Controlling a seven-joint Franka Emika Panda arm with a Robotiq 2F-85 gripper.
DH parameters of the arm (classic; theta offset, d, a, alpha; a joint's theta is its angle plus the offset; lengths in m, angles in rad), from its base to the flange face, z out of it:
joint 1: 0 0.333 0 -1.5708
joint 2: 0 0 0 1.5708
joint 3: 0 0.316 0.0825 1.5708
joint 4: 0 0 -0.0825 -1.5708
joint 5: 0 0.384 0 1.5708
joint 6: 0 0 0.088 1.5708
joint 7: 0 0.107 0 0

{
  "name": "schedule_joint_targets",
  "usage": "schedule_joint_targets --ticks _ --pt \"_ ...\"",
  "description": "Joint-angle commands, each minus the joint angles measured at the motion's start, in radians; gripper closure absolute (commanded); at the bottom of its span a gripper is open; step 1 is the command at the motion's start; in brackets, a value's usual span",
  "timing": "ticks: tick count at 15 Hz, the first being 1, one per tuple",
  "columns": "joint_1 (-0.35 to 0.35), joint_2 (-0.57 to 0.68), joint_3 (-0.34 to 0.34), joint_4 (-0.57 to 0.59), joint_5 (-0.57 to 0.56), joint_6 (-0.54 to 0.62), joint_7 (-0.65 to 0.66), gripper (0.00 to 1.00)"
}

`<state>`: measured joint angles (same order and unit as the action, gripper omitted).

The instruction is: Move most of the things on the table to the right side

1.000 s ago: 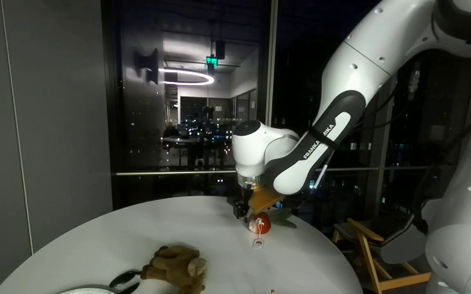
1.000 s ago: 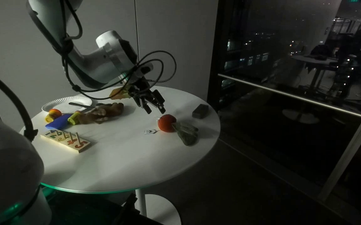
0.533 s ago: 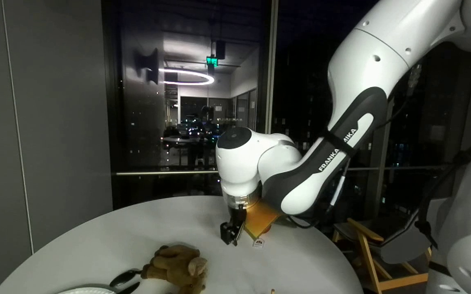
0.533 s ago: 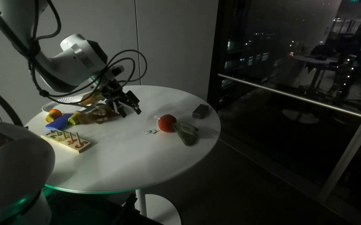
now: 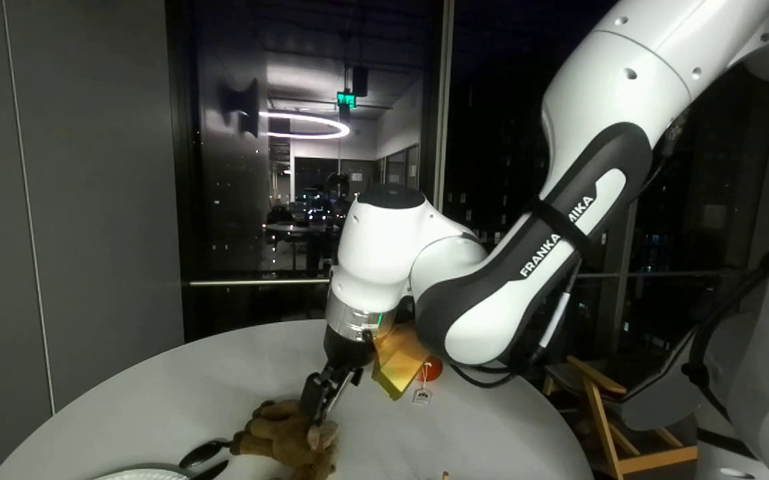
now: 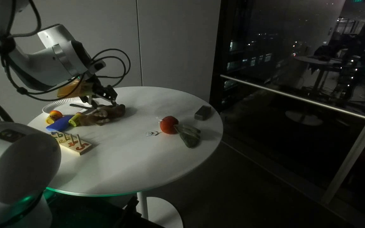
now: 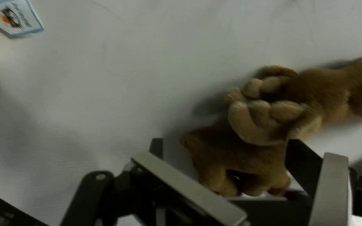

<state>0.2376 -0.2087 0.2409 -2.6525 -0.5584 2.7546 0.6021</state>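
Brown plush animal (image 7: 247,157), one, lying on the white round table (image 6: 132,158). Gripper (image 7: 228,147) just over it, set wide, its two fingers (image 7: 331,185) well apart; contact unclear. In an exterior view: one red rounded item (image 6: 169,124), one green item (image 6: 190,138) right beside it, one dark grey block (image 6: 202,113) near both. Across from these: one paper plate (image 6: 50,107), one yellow-and-orange item (image 6: 54,116), one blue item (image 6: 59,123), one yellow-green cylinder (image 6: 74,120), one numbered peg board (image 6: 73,143). Two black utensil ends (image 5: 202,455) by the plush (one tool or two, can't tell).
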Motion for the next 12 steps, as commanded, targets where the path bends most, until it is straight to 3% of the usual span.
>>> schedule_joint_targets --ticks 1,4,5,6,8,10,11,12 --pt "0.132 -0.024 -0.055 0.021 0.264 0.078 -0.272 0.0" --pt "0.314 0.072 -0.18 0.068 0.509 0.116 -0.506 0.0" --pt "0.327 0.075 -0.191 0.08 0.589 0.083 -0.583 0.0" --pt "0.243 0.084 -0.119 0.093 0.629 0.053 -0.625 0.0" --pt "0.205 0.119 -0.104 0.119 0.651 0.006 -0.667 0.0" --pt "0.124 0.136 -0.065 0.129 0.509 -0.014 -0.582 0.0" --pt "0.111 0.148 -0.06 0.145 0.514 -0.057 -0.589 0.0" --pt "0.114 0.166 -0.06 0.164 0.591 -0.099 -0.65 0.0"
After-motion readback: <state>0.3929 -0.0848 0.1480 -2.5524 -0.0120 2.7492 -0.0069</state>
